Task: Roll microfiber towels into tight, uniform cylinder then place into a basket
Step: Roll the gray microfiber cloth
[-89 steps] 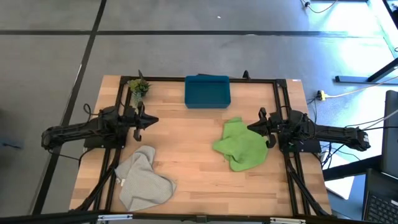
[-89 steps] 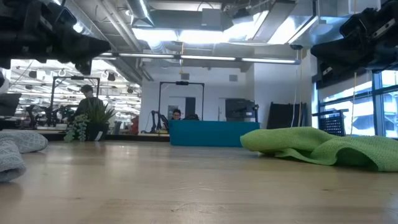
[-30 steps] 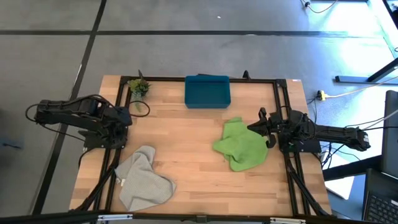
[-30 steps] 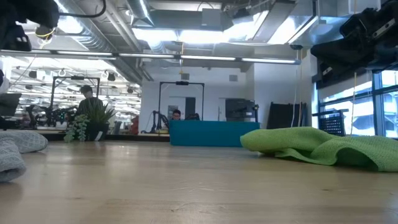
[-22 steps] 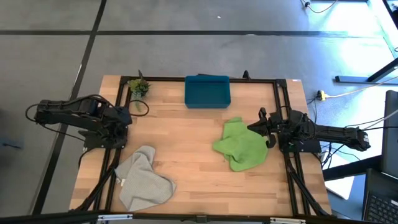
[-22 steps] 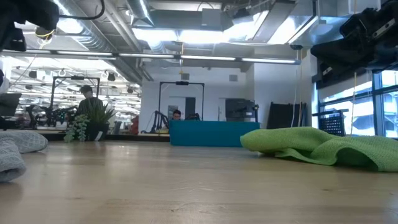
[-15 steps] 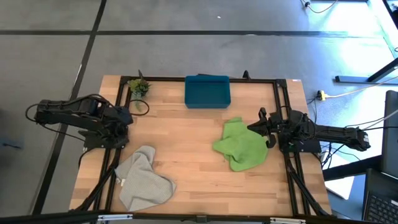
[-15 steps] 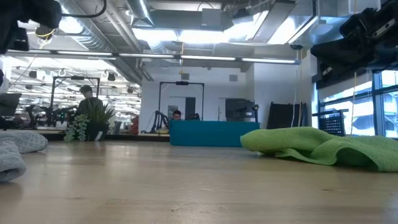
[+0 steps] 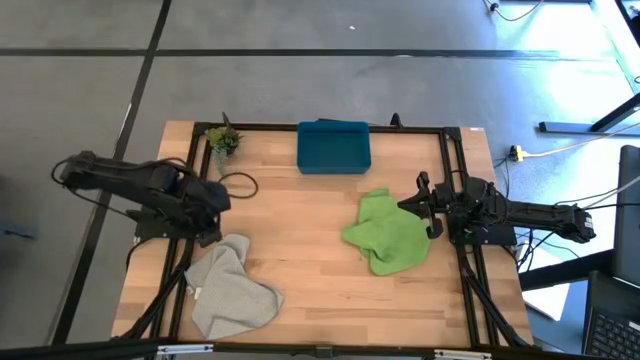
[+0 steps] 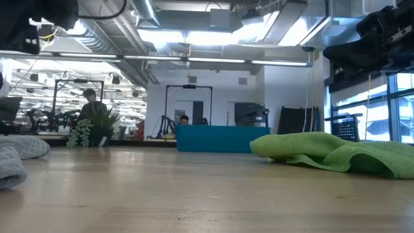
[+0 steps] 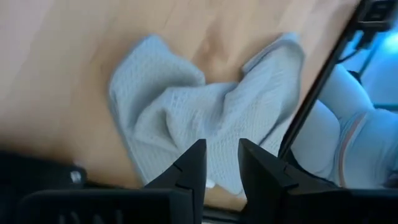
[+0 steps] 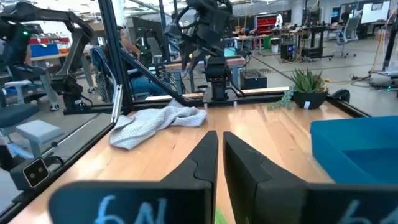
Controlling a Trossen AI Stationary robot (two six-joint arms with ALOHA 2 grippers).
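Observation:
The light grey towel (image 9: 232,290) lies crumpled at the table's near left, and also shows in the left wrist view (image 11: 205,118). The lime green towel (image 9: 388,235) lies crumpled at the right. The teal basket (image 9: 333,147) stands at the far edge's middle. My left gripper (image 9: 217,207) hangs above the table just beyond the grey towel's far end, fingers (image 11: 222,155) a narrow gap apart, touching nothing. My right gripper (image 9: 412,207) is shut and empty at the green towel's right edge, above the table.
A small green plant (image 9: 222,140) stands at the far left corner. A black frame rail (image 9: 195,170) runs along the table's sides. Bare wood lies between the two towels and in front of the basket. A person sits in the room beyond (image 10: 184,120).
My left arm has reached from the table's left edge toward the near side, bringing its gripper closer to the grey towel's far end. Both towels lie as before. My right arm has kept still.

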